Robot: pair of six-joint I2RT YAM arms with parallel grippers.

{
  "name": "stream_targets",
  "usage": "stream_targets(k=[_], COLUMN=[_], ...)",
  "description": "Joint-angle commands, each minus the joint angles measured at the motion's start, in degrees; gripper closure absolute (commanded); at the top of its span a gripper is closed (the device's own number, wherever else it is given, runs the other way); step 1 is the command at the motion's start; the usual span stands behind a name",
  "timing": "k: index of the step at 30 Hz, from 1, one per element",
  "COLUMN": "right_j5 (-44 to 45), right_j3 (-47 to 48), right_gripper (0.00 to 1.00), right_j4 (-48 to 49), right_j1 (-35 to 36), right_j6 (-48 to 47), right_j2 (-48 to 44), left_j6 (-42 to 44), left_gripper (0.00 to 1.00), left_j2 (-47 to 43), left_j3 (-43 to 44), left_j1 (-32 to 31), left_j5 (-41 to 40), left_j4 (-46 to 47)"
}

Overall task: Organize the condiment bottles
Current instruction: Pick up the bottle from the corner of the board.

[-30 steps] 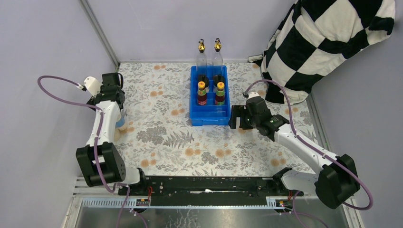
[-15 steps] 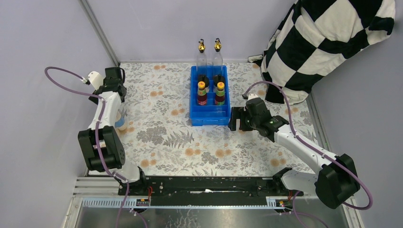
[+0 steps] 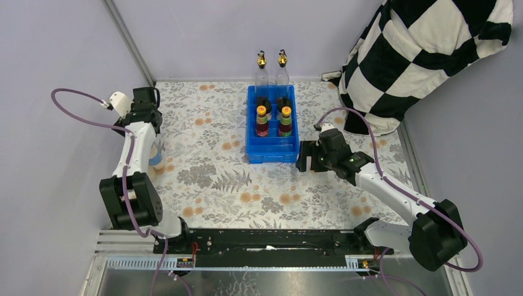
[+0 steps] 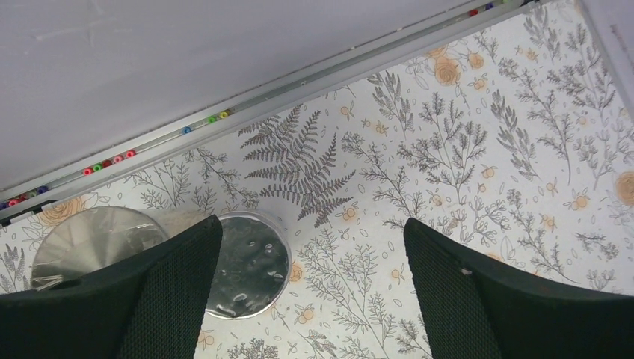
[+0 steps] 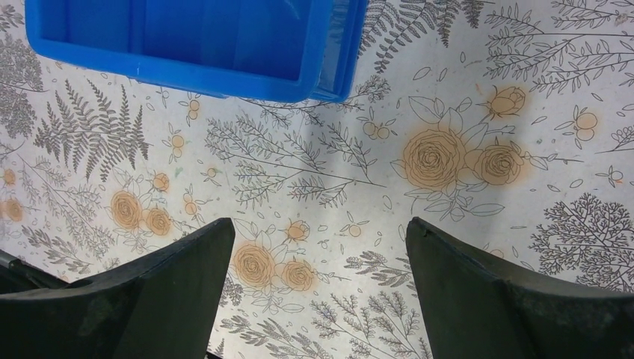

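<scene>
The left gripper [image 4: 311, 224], jaws apart and empty, should centre the silver-lidded jar [image 4: 250, 262], which sits at one finger's inner edge, before closing.

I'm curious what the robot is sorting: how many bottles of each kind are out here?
Tall clear gold-spouted bottles: 2
Squat black-capped bottles: 2
Orange-capped dark sauce bottles: 2
Silver-lidded jars: 2
Total: 8

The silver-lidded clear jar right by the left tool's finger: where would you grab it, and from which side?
Probably by its round rim, straight down from above: the clear jar with the round silver lid stands upright, lid facing the open left tool. A second silver-lidded jar stands close beside it, so close the fingers across the free sides.
</scene>
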Motion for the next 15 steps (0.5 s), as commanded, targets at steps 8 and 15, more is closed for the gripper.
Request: stream_targets(k=[8, 15], right_j5=[-2.0, -2.0], right_j3=[0.1, -0.6], right_gripper=[0.08, 0.08], right_j4=[1.6, 1.6], right_j1=[0.1, 0.2], right_j6=[0.1, -0.1], right_j2=[-0.6, -0.7], left_j6=[-5.3, -5.5], left_gripper=[0.02, 0.03], left_j2=[2.9, 4.6], left_j3=[-0.6, -2.6], left_j1=[0.2, 0.2], left_j5=[-2.6, -1.8], left_j4=[-4.9, -3.1])
